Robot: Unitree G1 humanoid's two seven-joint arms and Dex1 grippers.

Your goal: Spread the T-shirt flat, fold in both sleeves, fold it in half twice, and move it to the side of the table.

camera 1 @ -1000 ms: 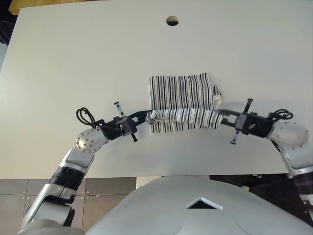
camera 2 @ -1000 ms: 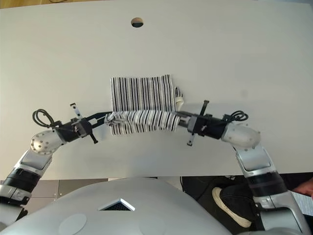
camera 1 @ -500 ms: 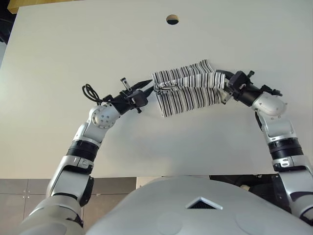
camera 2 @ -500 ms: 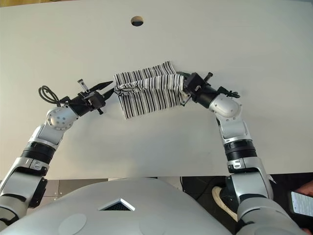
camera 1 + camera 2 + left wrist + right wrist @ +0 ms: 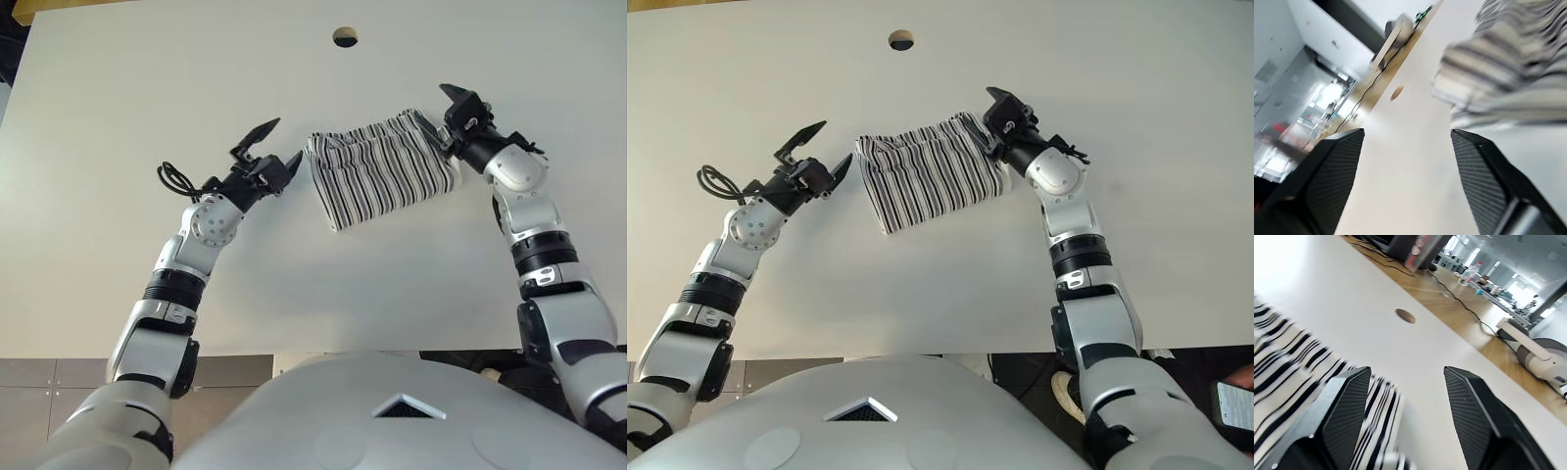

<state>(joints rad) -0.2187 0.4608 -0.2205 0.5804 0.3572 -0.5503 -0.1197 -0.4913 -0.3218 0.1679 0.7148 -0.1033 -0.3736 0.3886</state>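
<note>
Since a second ago my two grippers have carried the near edge of the T-shirt (image 5: 382, 176) up and over towards the top of the frame, completing a fold, and have let it go. My left gripper (image 5: 282, 143) now has its jaws spread wide with nothing between them, just left of the shirt's upper left corner and apart from it. My right gripper (image 5: 433, 104) is likewise spread and empty at the shirt's upper right corner; I cannot tell whether its lower jaw touches the cloth. In each wrist view the striped fabric lies beyond the parted jaws. The shirt rests as a folded, striped rectangle in the upper middle of the frame, tilted so that its left end sits lower than its right. It lies on the white table (image 5: 147, 88), well below the round hole (image 5: 344, 39) near the top edge.
</note>
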